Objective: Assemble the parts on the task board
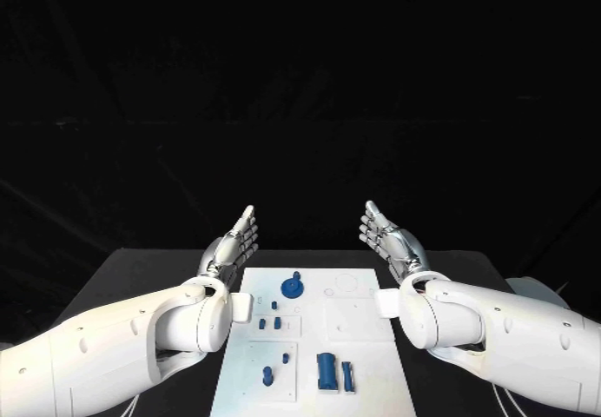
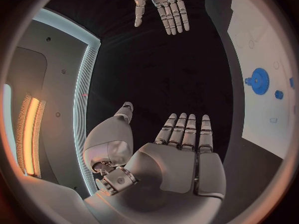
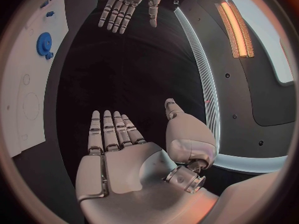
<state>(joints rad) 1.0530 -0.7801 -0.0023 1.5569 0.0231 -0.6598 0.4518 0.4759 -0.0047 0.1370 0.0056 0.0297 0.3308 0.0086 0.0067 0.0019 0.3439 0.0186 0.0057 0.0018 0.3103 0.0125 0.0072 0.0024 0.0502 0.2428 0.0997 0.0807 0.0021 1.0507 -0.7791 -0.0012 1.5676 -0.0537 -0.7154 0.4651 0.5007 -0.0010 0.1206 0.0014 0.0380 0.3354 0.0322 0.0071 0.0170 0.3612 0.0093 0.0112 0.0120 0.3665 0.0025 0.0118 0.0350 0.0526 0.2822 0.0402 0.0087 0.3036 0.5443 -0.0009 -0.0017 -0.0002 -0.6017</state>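
1. Rectangular blue plastic block (image 1: 326, 371) with a slimmer blue bar (image 1: 347, 374) just beside it, at the near end of the white flat task board (image 1: 376, 382). Judged light, rigid and smooth; best taken across the long flanks, where flat faces give the fingers purchase.
2. Small blue oblong peg (image 1: 267, 375), near-left panel of the board, with a tiny blue stud (image 1: 284, 357) beyond it. Judged very light and easily flicked away; a fingertip pinch looks needed.
3. Pair of short blue pins (image 1: 269, 323), mid-board, and a blue tab (image 1: 274, 305) beyond. Judged stiff and slippery; detail too small to tell.
4. Round blue toothed wheel with hub (image 1: 292, 286), far-left part of the board. Judged rigid; a hold on the rim or raised hub would suit.
5. Left hand (image 1: 233, 242), silver, raised beyond the board's far-left corner, fingers straight and side by side, thumb apart, holding nothing.
6. Right hand (image 1: 391, 241), silver, mirroring it at the far right, fingers extended, empty, touching no part.
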